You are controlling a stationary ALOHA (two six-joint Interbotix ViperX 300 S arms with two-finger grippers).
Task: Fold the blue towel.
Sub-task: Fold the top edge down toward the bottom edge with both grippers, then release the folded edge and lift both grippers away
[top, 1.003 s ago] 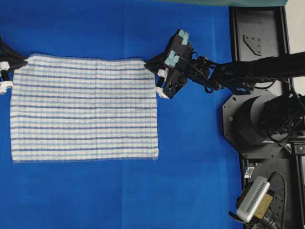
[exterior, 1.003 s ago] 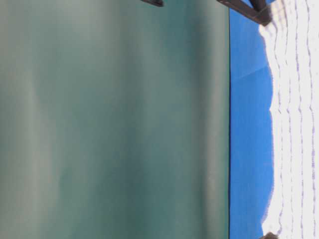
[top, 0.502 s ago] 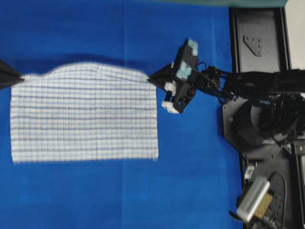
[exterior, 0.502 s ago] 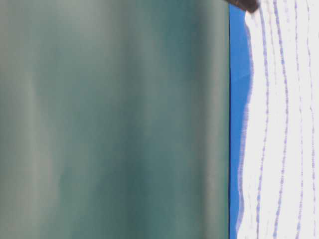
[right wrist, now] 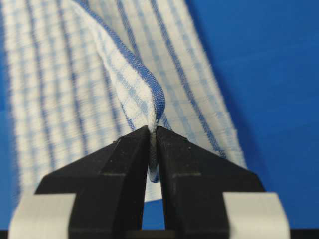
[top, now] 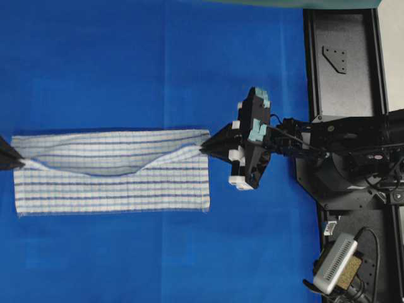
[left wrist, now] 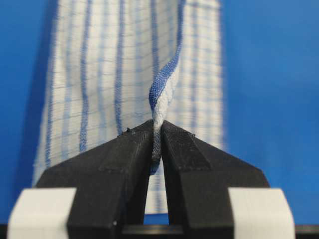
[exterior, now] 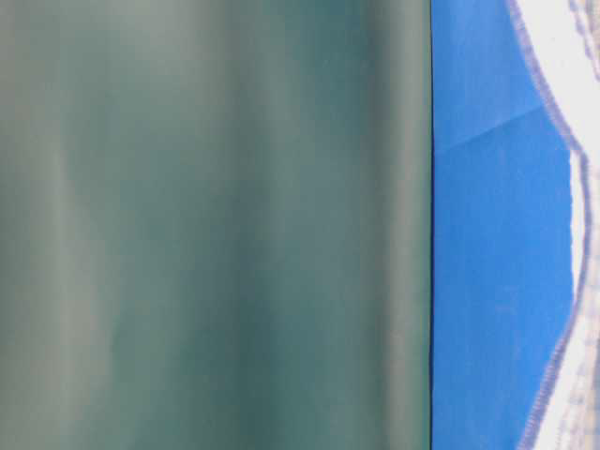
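Looking down from above, the blue towel (top: 110, 189) lies on the bright blue surface (top: 126, 63), on the left and middle of the picture. It is white with thin dark and pale blue stripes. Its top edge is lifted off the surface and pulled over the part that lies flat, and it sags in the middle. The right gripper (top: 203, 149) pinches the lifted corner on the right end. The left gripper (top: 19, 163) holds the lifted corner on the left end, but only its dark tip shows at the picture's edge. The right arm (top: 328, 136) reaches in from a black base (top: 341, 57) on the right side. A small silver box (top: 336, 264) sits near the bottom right corner.

In the table-level view, most of the picture is a blurry green wall (exterior: 216, 225). A strip of the surface (exterior: 497, 244) shows beside it. The striped edge of the towel (exterior: 586, 56) curves along the far right side. No gripper shows here.

In the left wrist view, the left gripper (left wrist: 157, 144) has its two black fingers (left wrist: 124, 164) squeezed tight on a twisted bit of the towel's edge (left wrist: 162, 92). The flat part of the towel (left wrist: 99, 74) stretches away behind it.

In the right wrist view, the right gripper (right wrist: 153, 144) is closed tight on a folded bit of the towel's edge (right wrist: 144, 84). More of the towel (right wrist: 50, 89) lies flat below it on the surface (right wrist: 269, 64).
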